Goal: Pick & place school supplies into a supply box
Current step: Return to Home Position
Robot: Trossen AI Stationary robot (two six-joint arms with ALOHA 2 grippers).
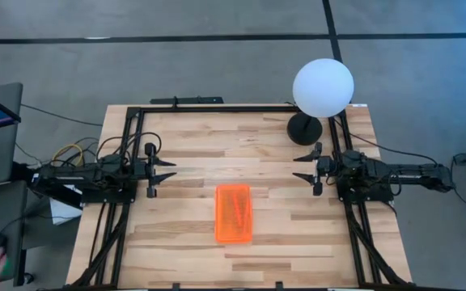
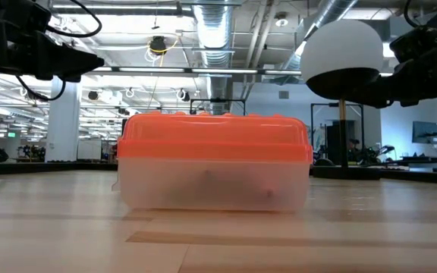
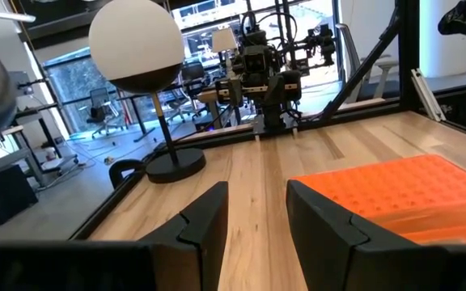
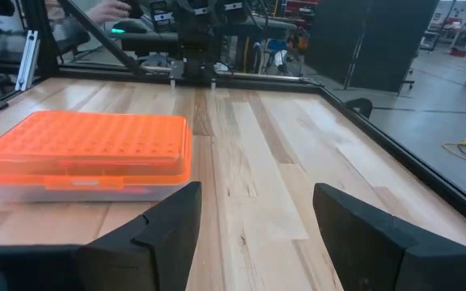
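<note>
High view: the supply box [image 1: 234, 213] lies shut on the table [image 1: 176, 242], its orange lid down on the clear base. Of the school supplies, only dim shapes show through the base wall in the low view, too blurred to tell apart.

The left end effector [image 1: 171, 170] hangs to the left of the supply box and somewhat beyond it, well apart. Its fingers are parted with a clear gap and nothing is between them. The right end effector [image 1: 296, 166] mirrors it to the right of the supply box, spread wider and also empty. A white globe lamp [image 1: 323, 85] stands beyond the supply box to its right, near the right arm.

The step in hand looks like bringing both arms to rest. To do it well, I judge each arm should draw back away from the supply box, staying high enough not to brush the lid. The right arm also needs to stay clear of the lamp's stem and base.

No brand, label or writing can be read on the supply box; its lid shows only a grid of small dimples.
</note>
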